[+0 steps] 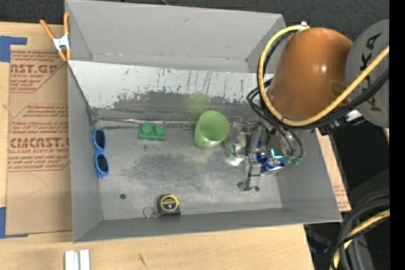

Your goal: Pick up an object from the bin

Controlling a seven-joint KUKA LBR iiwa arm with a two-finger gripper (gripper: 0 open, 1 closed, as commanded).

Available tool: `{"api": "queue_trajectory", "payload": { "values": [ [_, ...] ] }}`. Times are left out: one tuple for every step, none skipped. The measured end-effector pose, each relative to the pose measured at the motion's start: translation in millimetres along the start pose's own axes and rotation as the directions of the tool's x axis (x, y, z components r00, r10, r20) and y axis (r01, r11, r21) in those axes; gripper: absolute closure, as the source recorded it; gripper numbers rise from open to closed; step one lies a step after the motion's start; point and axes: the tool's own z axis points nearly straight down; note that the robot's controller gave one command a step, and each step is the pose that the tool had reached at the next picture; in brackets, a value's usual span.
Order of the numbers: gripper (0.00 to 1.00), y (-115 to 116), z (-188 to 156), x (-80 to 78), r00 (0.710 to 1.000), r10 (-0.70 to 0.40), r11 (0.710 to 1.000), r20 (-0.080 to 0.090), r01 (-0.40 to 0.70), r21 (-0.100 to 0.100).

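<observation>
My gripper (pixel 251 175) reaches down to the bin floor in the right part of the bin, below the orange cover. A light green cup (pixel 211 129) stands just to its upper left, a short gap away. A small shiny, partly clear thing (pixel 237 151) lies between the cup and the gripper, close against the gripper's left side; I cannot make out what it is. Nothing is visibly held.
A green two-stud brick (pixel 152 131) lies left of the cup near the back wall. Blue sunglasses (pixel 100 152) rest along the left wall. A black and yellow tape measure (pixel 168 204) sits at the front edge.
</observation>
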Motion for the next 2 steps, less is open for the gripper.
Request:
{"api": "queue_trajectory", "payload": {
  "values": [
    [0.0, -72, 83, -9.5, 0.991, -0.133, 0.991, 0.001, 0.133, 0.001],
    [0.0, -117, 149, -58.8, 0.996, -0.09, 0.996, 0.007, 0.09, 0.001]
  ]
}}
